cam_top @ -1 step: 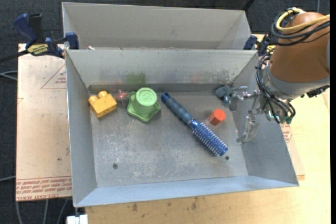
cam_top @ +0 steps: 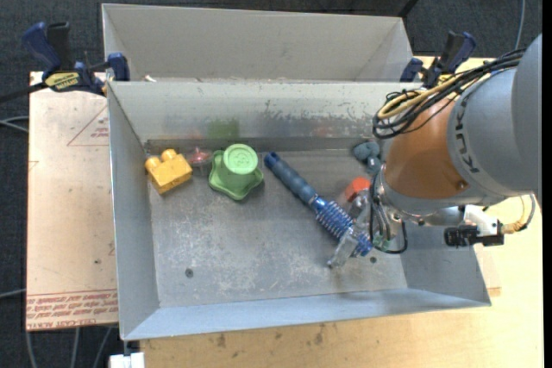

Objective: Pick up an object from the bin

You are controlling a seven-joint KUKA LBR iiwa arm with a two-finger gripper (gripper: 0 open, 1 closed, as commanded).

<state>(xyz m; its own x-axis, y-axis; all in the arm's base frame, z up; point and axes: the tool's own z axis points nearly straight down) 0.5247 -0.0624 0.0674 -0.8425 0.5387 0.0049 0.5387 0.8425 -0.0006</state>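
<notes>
My gripper [cam_top: 348, 253] is low in the bin's right front part, under the orange wrist cover. It sits right at the bristle end of a blue brush [cam_top: 302, 190], which lies slantwise from the back middle toward the front right. The brush's bristle head [cam_top: 333, 220] is just above and left of the gripper and looks to touch it. A small orange thing [cam_top: 356, 188] lies beside the brush head, partly hidden by the wrist. Nothing shows clearly as held.
A green star-shaped cup [cam_top: 236, 170], a yellow block [cam_top: 168, 170] and a small pink thing [cam_top: 200, 156] lie along the back left. A grey-blue thing [cam_top: 366, 152] lies at the back right by the arm. Bare floor spans the front left.
</notes>
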